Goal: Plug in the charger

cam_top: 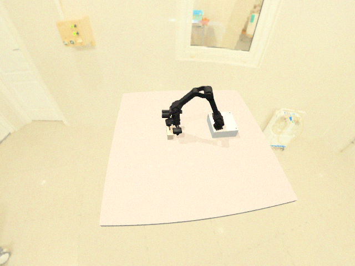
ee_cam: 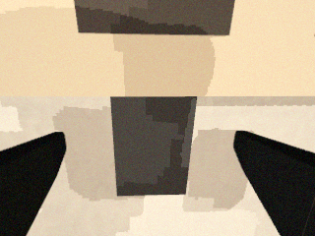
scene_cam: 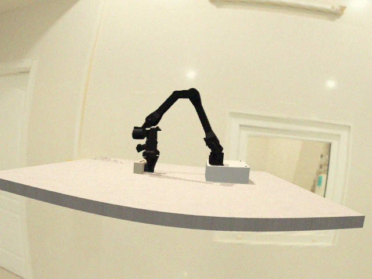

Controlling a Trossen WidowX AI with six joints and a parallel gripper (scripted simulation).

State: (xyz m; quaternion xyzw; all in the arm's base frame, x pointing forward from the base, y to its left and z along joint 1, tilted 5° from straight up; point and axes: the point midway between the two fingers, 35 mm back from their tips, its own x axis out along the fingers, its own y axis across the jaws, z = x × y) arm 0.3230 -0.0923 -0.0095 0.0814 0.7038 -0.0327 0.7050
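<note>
The tan power strip [cam_top: 170, 137] [scene_cam: 138, 167] [ee_cam: 59, 64] is a small block on the table. In the wrist view its top fills the upper part, with one dark outlet recess [ee_cam: 157, 22] cut by the frame's top edge. A dark grey block, seemingly the charger [ee_cam: 150, 152], is close against the strip's near edge, beside it and not over the recess. Its prongs are not visible. My gripper [cam_top: 177, 133] [scene_cam: 150, 171] [ee_cam: 152, 139] is open and low beside the strip, one finger on each side of the charger with gaps to both. The charger cannot be made out in the top and exterior views.
The pale table [cam_top: 186, 183] [scene_cam: 192, 201] carries the arm's light grey base box [cam_top: 224, 133] [scene_cam: 227, 174], to the right of the strip in the top and exterior views. The arm arches between the base box and the strip.
</note>
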